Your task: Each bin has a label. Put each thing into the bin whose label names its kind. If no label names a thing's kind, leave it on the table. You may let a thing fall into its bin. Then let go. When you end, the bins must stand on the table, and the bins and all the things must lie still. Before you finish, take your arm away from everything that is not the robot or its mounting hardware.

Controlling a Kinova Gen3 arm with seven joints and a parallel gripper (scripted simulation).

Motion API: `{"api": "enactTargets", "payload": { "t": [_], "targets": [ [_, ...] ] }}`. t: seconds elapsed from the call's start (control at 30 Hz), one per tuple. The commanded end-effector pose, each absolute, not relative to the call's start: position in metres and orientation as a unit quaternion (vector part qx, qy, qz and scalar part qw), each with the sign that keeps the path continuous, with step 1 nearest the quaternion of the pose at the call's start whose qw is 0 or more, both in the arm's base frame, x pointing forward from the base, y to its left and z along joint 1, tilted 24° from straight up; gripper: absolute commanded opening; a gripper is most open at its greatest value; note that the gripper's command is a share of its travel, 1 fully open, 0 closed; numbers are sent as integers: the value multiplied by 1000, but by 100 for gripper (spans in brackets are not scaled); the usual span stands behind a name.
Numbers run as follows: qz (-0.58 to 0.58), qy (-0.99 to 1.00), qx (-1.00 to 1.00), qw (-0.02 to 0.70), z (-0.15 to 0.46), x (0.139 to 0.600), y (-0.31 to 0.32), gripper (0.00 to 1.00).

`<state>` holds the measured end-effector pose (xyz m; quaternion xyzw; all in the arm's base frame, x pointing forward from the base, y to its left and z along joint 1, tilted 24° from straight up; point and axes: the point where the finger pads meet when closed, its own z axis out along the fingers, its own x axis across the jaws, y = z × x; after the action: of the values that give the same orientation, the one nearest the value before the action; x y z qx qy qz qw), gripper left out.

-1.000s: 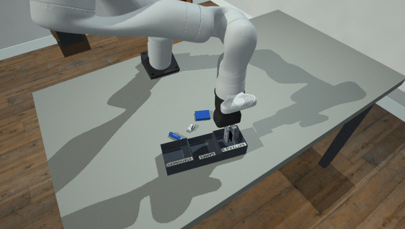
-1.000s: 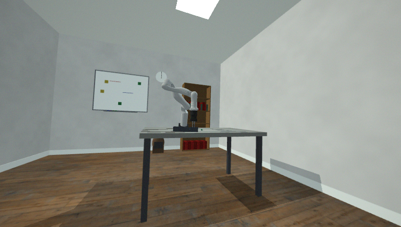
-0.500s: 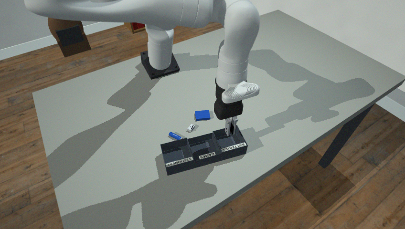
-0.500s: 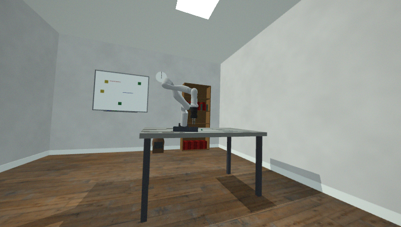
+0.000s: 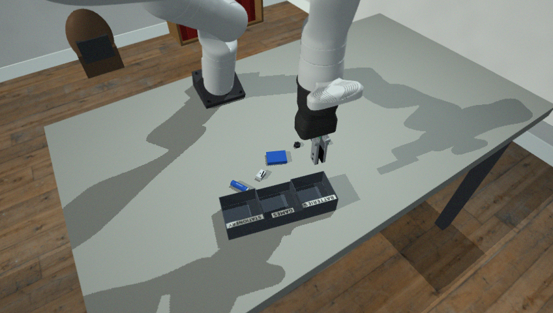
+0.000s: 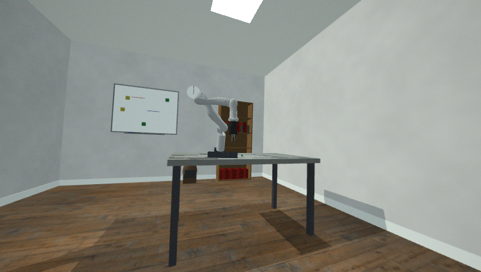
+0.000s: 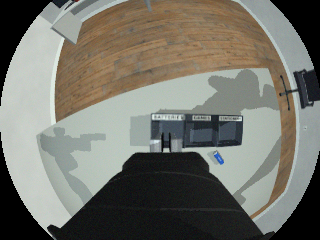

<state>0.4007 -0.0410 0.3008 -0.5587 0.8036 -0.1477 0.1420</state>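
Observation:
Three joined black bins stand near the table's front edge: STATIONERY, GAMES and BATTERIES. My gripper hangs above and just behind the BATTERIES bin. Its fingers stand a little apart and I see nothing between them. A blue cylinder lies behind the STATIONERY bin. A small white block, a flat blue block and a tiny black piece lie further back on the table. What lies inside the bins is not clear.
The arm's base is bolted to the grey table at the back. A small green thing lies on the table to the right of the bins in the exterior view. The table's front edge is some way in front of the bins' labels.

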Motion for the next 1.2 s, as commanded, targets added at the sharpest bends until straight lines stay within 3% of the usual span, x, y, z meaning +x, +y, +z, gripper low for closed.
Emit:
{"api": "enactTargets", "payload": {
  "t": [0.0,0.13,0.5,0.53,1.17],
  "targets": [
    [-153,808,-552,136,330,388,-48,31],
    [-153,808,-553,136,360,375,-45,31],
    [-153,809,-550,139,361,377,-45,31],
    [-146,824,-528,144,352,372,-45,62],
    [-86,958,-199,185,228,320,-89,62]
  ]
}}
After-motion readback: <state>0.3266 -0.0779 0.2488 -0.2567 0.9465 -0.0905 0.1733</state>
